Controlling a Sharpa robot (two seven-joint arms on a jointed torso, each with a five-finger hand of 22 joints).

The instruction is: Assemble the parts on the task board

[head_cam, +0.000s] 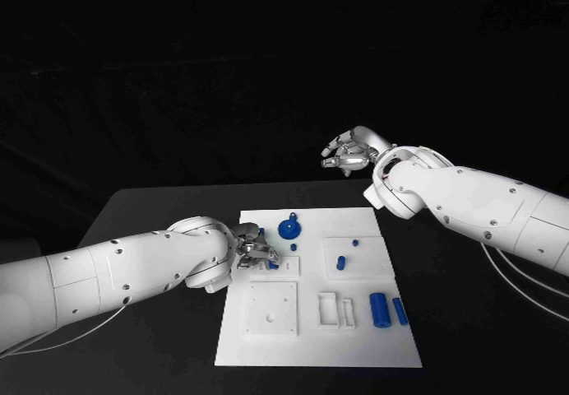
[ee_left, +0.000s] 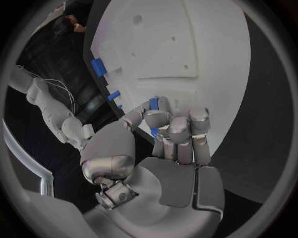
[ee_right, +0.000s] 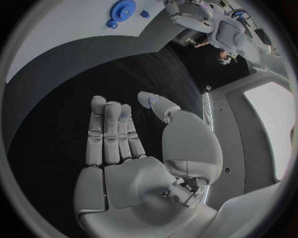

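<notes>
The white task board [head_cam: 356, 346] lies in the middle of the black table. My left hand [head_cam: 252, 247] is at the board's left edge, its fingers curled around a small blue part [ee_left: 156, 105] that it pinches just above a recess [head_cam: 284, 265]. A round blue gear-like part [head_cam: 289, 228] stands on the board's far side, also seen as the gear [ee_right: 123, 9]. Two blue cylinders [head_cam: 380, 309] lie side by side at the right. My right hand [head_cam: 350, 154] hangs beyond the board's far right corner, fingers bent and close together, holding nothing.
A short blue peg [head_cam: 340, 262] and a smaller one [head_cam: 354, 243] sit in the board's right middle block. A square white plate with a hole [head_cam: 271, 309] and slotted white blocks [head_cam: 335, 309] occupy the near half. Black table surface [head_cam: 154, 214] surrounds the board.
</notes>
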